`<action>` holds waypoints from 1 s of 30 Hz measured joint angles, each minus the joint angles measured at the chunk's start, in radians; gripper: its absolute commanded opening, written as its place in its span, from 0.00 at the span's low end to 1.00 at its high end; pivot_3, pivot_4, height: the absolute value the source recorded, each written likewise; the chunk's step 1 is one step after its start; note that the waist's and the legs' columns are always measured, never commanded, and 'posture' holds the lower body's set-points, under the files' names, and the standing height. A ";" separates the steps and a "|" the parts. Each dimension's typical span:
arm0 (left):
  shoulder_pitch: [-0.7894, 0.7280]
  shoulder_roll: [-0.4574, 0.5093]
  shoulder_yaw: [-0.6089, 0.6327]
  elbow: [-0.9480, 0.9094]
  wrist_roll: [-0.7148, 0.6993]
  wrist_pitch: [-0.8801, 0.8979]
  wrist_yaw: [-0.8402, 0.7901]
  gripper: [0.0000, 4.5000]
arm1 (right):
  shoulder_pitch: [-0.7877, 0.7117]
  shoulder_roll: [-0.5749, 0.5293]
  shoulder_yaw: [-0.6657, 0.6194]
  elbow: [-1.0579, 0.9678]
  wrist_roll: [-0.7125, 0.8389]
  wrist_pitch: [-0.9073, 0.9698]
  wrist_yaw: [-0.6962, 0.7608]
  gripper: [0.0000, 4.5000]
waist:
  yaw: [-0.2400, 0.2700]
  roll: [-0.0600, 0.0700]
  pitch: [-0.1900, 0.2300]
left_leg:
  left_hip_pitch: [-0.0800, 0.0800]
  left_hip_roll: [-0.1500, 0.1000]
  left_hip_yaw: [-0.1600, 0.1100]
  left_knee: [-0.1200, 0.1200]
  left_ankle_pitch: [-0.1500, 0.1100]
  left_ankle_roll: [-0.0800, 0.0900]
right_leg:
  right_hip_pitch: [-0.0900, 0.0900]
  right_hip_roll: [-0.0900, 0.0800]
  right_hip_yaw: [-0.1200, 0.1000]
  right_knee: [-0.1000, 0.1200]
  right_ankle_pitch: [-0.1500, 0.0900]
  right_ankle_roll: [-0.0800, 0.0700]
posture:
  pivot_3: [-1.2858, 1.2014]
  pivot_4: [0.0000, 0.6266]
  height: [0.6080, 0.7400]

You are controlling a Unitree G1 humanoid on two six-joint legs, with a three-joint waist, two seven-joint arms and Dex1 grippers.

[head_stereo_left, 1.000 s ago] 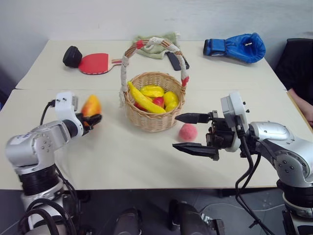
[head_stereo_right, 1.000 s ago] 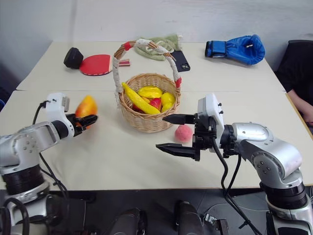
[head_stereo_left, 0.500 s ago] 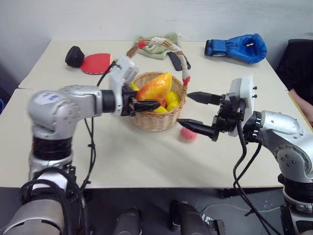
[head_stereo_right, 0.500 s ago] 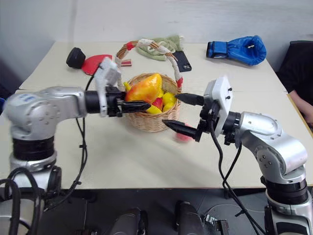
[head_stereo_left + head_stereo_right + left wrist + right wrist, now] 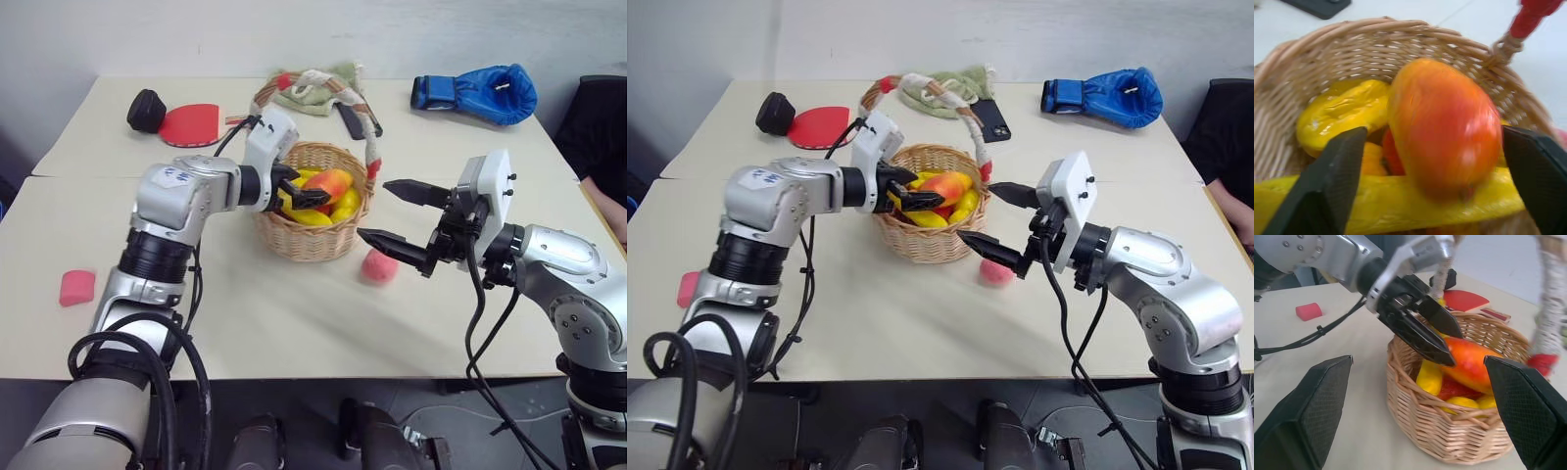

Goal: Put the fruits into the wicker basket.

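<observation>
Looking over both arms, I see my left pincer (image 5: 306, 192) reaching in over the rim of the wicker basket (image 5: 312, 241), its two black fingers spread wide on either side of the mango (image 5: 329, 183). From the left wrist camera the mango (image 5: 1444, 125) sits between the fingers with a gap on each side, lying on the long yellow banana (image 5: 1400, 208) and the other yellow toy fruit already in the basket — so the pincer has nothing in its grip. The basket stands near the middle of the tabletop (image 5: 294, 323), its cloth-wrapped handle arching over it, red at the ends. My right pincer (image 5: 394, 215) is open as wide as it goes and holds nothing; it hangs above the tabletop just to the right of the basket, pointing toward it. The peach (image 5: 378, 265) lies on the tabletop just beside the basket's right side, below the lower finger of the right pincer and apart from it. A small pink block (image 5: 76, 287) sits well away at the left edge. At the far side of the tabletop I can make out a red paddle (image 5: 190, 124) with a black object beside it, a green cloth, a dark phone behind the basket handle, and a blue boxing glove (image 5: 480, 94).
</observation>
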 measured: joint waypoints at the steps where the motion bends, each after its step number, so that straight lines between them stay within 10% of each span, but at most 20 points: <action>1: 0.020 0.022 0.024 -0.044 -0.019 0.018 -0.014 0.99 | 0.012 0.000 -0.005 -0.001 0.000 0.001 -0.009 1.00 | -0.001 0.000 0.000 | 0.000 0.000 0.000 0.000 0.000 0.000 | 0.000 0.000 0.000 0.000 0.000 0.000 | 0.52 0.24 1.00; 7: 0.240 0.211 0.218 -0.306 -0.170 0.052 -0.154 0.99 | 0.195 -0.038 -0.095 -0.049 0.007 0.016 -0.023 1.00 | -0.004 0.001 0.000 | 0.001 0.001 0.000 0.001 0.000 -0.001 | 0.000 0.001 0.001 0.001 0.000 0.000 | 0.52 0.24 1.00; 18: 0.596 0.467 0.407 -0.472 -0.282 -0.127 -0.465 0.99 | 0.804 -0.084 -0.751 0.014 0.110 0.064 0.182 1.00 | 0.022 0.001 0.001 | 0.007 0.002 0.002 0.001 -0.007 0.009 | 0.006 0.004 0.008 -0.009 0.000 0.001 | 0.52 0.24 1.00; 30: 0.571 0.404 0.298 -0.483 -0.283 -0.223 -0.447 0.99 | 0.410 0.001 -0.206 0.130 -0.117 -0.073 0.100 1.00 | -0.021 0.002 0.001 | 0.006 0.001 0.000 0.000 -0.001 -0.005 | 0.000 0.012 0.014 -0.001 0.002 -0.005 | 0.52 0.24 1.00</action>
